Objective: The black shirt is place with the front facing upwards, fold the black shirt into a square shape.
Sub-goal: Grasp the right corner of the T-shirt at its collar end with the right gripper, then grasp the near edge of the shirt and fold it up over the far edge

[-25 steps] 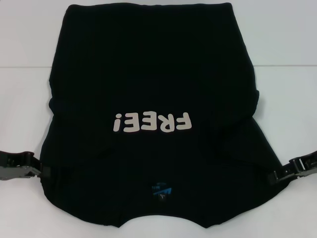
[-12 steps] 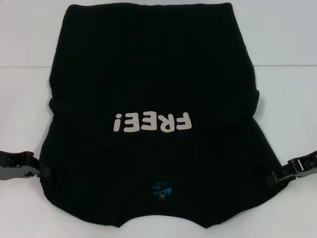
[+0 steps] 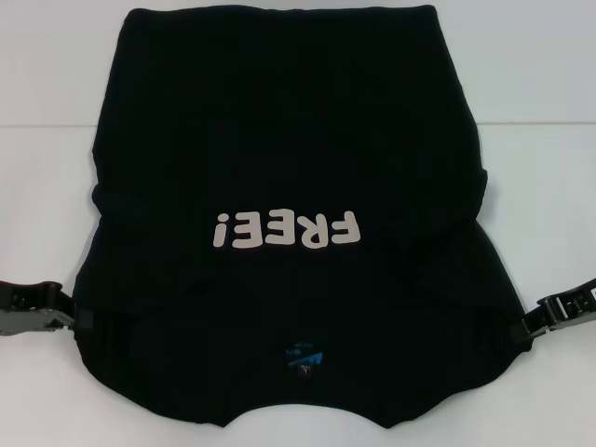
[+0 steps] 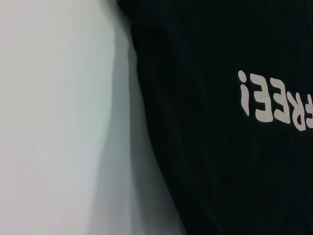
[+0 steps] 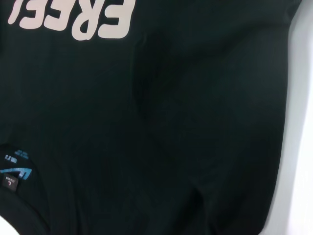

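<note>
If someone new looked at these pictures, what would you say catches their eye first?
The black shirt fills most of the white table, front up, with white FREE! lettering across its middle and a small blue neck label near the robot. The left gripper and right gripper sit at the shirt's near side edges.

- You read "FREE!" in white letters on the front of the black shirt [image 3: 289,140], upside down in the head view.
- You see a blue neck label [image 5: 14,172]; only "L" is legible.
</note>
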Available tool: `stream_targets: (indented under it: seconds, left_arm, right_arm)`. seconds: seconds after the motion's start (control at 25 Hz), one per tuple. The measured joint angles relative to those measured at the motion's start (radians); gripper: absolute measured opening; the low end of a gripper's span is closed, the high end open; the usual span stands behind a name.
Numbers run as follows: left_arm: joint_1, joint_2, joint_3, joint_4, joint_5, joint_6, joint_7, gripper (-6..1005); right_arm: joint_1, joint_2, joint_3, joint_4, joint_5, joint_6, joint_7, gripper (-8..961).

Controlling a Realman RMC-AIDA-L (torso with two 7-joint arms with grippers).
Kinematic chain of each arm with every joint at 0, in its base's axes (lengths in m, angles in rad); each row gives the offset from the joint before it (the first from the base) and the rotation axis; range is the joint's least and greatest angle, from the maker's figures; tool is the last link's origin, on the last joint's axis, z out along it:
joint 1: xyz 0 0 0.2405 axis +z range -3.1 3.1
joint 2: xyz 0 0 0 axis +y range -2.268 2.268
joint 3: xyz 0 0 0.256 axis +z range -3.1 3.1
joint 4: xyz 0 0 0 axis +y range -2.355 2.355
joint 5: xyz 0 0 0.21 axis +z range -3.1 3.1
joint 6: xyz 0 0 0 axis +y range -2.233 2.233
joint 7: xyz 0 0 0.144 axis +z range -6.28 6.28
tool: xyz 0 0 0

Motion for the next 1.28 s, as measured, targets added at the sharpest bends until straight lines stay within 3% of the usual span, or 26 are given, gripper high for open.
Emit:
stream_targets:
  seconds: [0.6,0.76,1.08,1.28]
  left_arm:
    - [-0.008,0.004,-0.005,-0.002,-0.003,0.023,0.011,0]
    - [-0.016,0.011,0.0,0.0,-0.003,0.062,0.015,0]
    - [-0.027,0.03,0.032,-0.02,0.013,0.275,0.1,0]
    - [-0.017,0.024,0.07,-0.026,0.089,0.424,0.153,-1]
  right_arm:
    - [0.013,-0.019,0.011,-0.01,0.005,-0.034,-0.01,14]
    - [0.015,-0.027,0.037,-0.059,0.009,-0.1,-0.03,14]
    - [0.009,-0.054,0.04,-0.094,-0.006,-0.301,-0.152,13]
    - [-0.012,-0.041,0.032,-0.084,-0.06,-0.439,-0.279,14]
